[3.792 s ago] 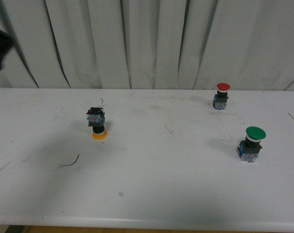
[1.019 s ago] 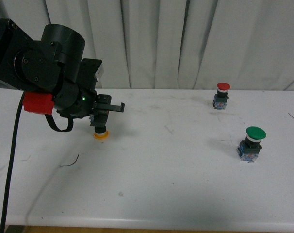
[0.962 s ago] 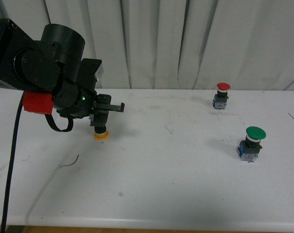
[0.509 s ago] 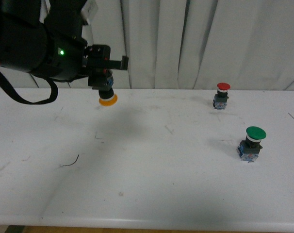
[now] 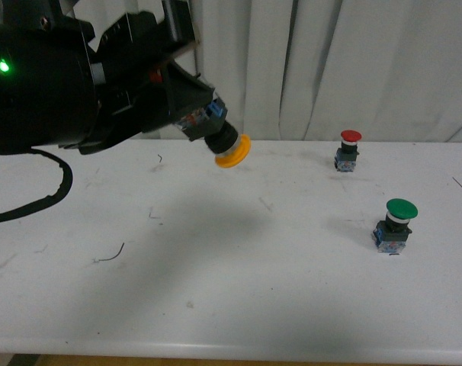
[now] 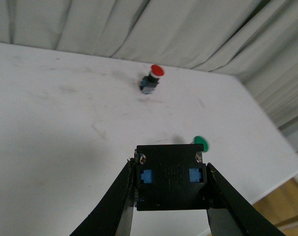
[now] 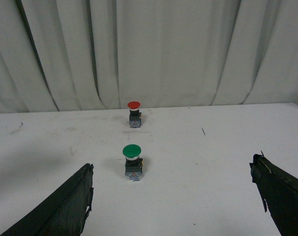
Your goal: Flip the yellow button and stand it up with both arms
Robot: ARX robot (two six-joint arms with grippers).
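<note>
My left gripper [image 5: 194, 116] is shut on the yellow button [image 5: 223, 142], held in the air above the white table [image 5: 239, 297]. The button is tilted, its yellow-orange cap pointing down and to the right, its blue-grey base between the jaws. In the left wrist view the button's [image 6: 169, 176] dark base with two blue inserts fills the gap of the left gripper [image 6: 169, 196]. My right gripper [image 7: 173, 196] is open with nothing between its fingers [image 7: 65, 204]; it does not show in the front view.
A red-capped button [image 5: 348, 149] stands at the back right of the table near the white curtain [image 5: 330, 61]. A larger green-capped button [image 5: 396, 224] stands nearer on the right. Both also appear ahead of the right gripper, red-capped button [image 7: 134, 113] and green-capped button [image 7: 132, 160].
The left gripper closed on the yellow button where it lay cap-down on the table, lifted it, and has carried it up and to the right, tilting it.
</note>
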